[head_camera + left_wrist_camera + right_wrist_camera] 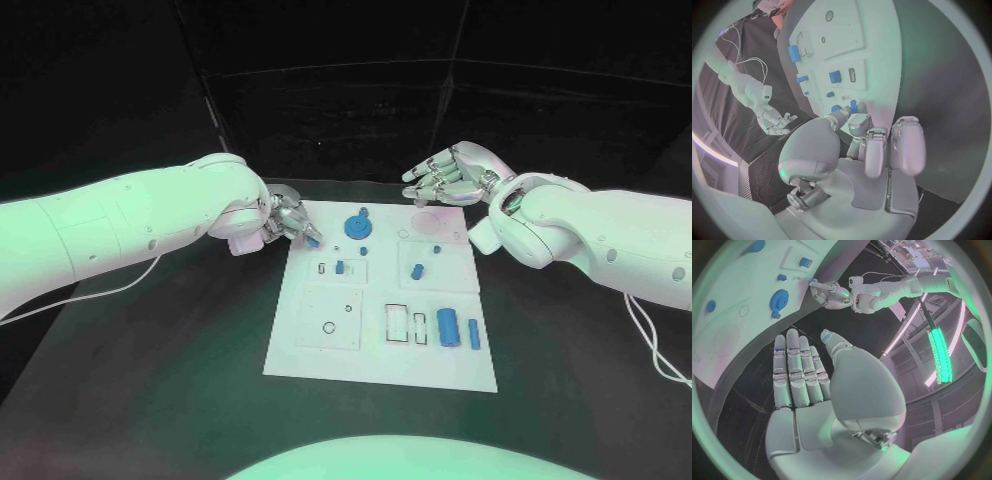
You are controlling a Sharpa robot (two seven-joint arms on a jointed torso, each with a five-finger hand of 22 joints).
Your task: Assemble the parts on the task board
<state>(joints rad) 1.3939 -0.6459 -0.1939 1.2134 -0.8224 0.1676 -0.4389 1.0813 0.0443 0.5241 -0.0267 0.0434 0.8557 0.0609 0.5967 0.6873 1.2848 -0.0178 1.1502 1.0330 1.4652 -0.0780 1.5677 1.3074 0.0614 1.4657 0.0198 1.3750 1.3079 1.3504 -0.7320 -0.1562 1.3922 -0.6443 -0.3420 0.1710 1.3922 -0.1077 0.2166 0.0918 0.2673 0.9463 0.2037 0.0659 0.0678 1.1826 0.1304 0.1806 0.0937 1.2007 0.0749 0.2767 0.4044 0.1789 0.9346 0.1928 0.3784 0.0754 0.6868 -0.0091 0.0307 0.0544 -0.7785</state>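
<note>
The white task board (378, 350) lies in the middle of the black table (173, 360). The left hand (284, 225) sits at the board's far left corner, its fingertips pinching a small blue part (313, 241) just over the board's edge. The right hand (456, 175) hovers beyond the board's far right corner, fingers straight and side by side, holding nothing. A round blue gear-like part (358, 227) rests near the far edge. Two long blue parts (449, 324) stand side by side near the right edge, and a short blue part (417, 270) sits mid-board.
</note>
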